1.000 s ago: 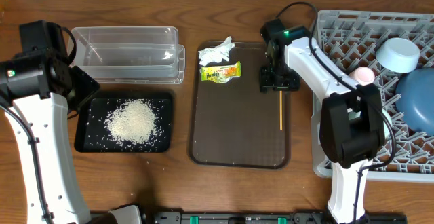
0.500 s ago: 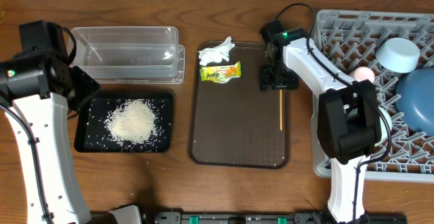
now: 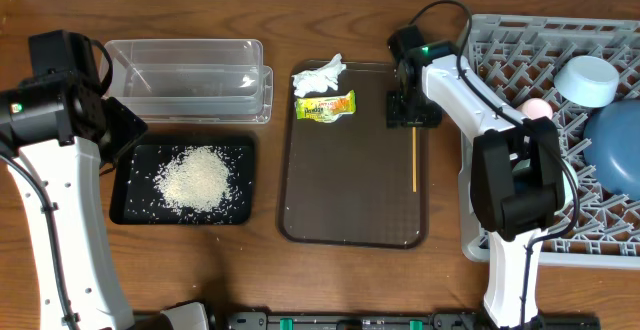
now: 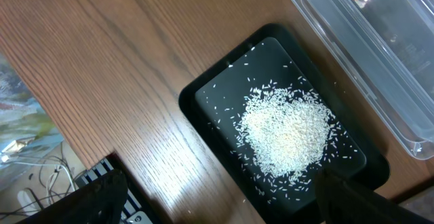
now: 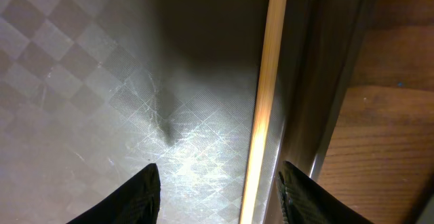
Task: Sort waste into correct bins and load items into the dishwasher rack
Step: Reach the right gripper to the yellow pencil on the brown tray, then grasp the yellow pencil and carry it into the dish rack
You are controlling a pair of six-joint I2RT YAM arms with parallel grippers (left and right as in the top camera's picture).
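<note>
Presently, right gripper (image 5: 218, 187), jaws apart, straddles chopstick (image 5: 266, 102) at three o'clock on brown tray (image 3: 340, 185); centre stick before closing

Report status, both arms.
Left end effector open over black rectangular tray of white rice. Right end effector open, straddling thin wooden stick on brown serving tray. Nothing blocking.

Rice (image 3: 197, 178) in shallow tray (image 3: 122, 185); tub (image 3: 185, 70) behind it; wrapper (image 3: 326, 107), tissue (image 3: 320, 75) on serving tray (image 3: 350, 190).

Wood-grain table (image 3: 330, 280), clear glossy plastic tub (image 3: 150, 70), matt black tray (image 3: 122, 208), brown tray (image 5: 81, 81) w/ scratched checker texture.
</note>
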